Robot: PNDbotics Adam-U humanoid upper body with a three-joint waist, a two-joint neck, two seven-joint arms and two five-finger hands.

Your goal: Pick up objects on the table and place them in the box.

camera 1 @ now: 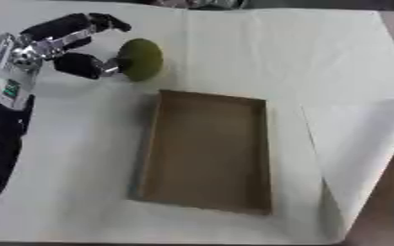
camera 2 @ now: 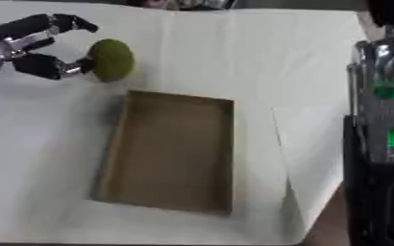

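Item: green round object (camera 1: 141, 59), olive in colour, somewhat oval. It is sitting on the white cloth (camera 1: 318, 57) just beyond the far-left corner of the box, apart from its rim.

Left hand (camera 1: 66, 43): it is coming in from the left side with its fingers arching over the top of the object and its thumb touching the near left face. The fingers are curling round it without yet closing fully on it; whether it is lifting off the cloth cannot be told.

Box (camera 1: 154, 139): brown, shallow, open-topped, lying in the middle of the cloth with nothing showing inside.

Right hand: partly showing, above the right arm (camera 2: 385, 125) standing along the right edge of the right eye view.

Handling note, as a judgement: the round shape is likely to roll, so thumb and fingers should be closing on opposite sides before lifting, then carrying it clear over the far rim and lowering it inside.
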